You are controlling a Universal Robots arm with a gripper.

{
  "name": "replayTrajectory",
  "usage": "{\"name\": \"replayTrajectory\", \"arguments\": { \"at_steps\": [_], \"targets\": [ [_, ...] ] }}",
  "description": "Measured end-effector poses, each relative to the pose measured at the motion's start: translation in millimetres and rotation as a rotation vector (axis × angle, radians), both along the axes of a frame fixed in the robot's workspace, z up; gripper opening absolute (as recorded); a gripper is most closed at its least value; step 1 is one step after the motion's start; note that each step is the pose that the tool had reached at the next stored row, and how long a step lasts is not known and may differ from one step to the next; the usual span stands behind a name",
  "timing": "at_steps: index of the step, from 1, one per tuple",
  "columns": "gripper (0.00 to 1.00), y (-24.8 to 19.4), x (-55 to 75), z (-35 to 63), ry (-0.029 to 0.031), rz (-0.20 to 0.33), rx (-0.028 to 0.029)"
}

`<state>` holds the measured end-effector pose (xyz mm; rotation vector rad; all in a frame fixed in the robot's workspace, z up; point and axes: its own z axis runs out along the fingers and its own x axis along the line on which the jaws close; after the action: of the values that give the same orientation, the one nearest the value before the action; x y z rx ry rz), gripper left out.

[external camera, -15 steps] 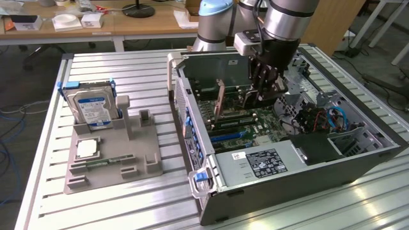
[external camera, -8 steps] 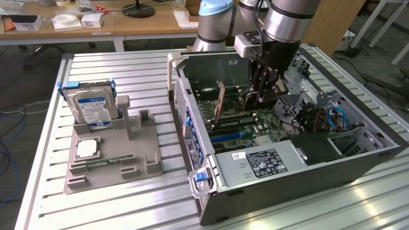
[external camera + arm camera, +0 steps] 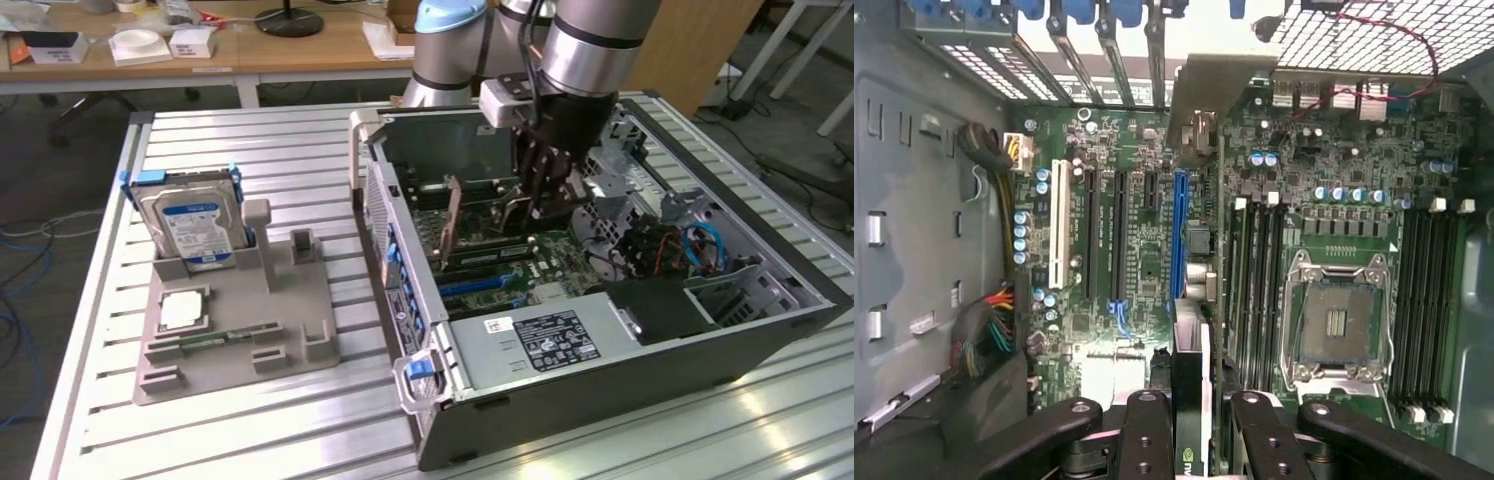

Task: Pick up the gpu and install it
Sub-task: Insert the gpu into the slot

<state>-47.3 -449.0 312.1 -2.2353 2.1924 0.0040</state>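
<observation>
My gripper (image 3: 539,200) reaches down into the open PC case (image 3: 400,215) and is shut on the gpu (image 3: 453,215), a thin brownish card held on edge above the motherboard (image 3: 534,270). In the wrist view the gpu (image 3: 1194,370) runs edge-on between my two black fingers (image 3: 1148,435), its metal bracket toward the rear slot openings of the case. It hangs right beside the long blue expansion slot (image 3: 1179,235). I cannot tell whether its lower edge touches the slot. The gripper (image 3: 1194,440) clamps the card's near end.
A grey fixture (image 3: 287,330) on the exterior view's left holds a silver hard drive (image 3: 194,225) with a blue label, a CPU (image 3: 184,310) and a green RAM stick (image 3: 214,340). Inside the case are the power supply (image 3: 547,340), cables (image 3: 701,250), black RAM slots (image 3: 1254,270) and the empty CPU socket (image 3: 1337,320).
</observation>
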Motion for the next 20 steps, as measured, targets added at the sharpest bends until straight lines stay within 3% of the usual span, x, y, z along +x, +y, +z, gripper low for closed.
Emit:
{"name": "replayTrajectory", "arguments": {
  "at_steps": [9,20],
  "targets": [
    [0.27,-2.6,-1.4,-8.2,-0.0001,-0.016,-0.0003],
    [0.27,-4.4,-8.9,-20.8,-0.0002,-0.023,-0.0049]
  ]
}}
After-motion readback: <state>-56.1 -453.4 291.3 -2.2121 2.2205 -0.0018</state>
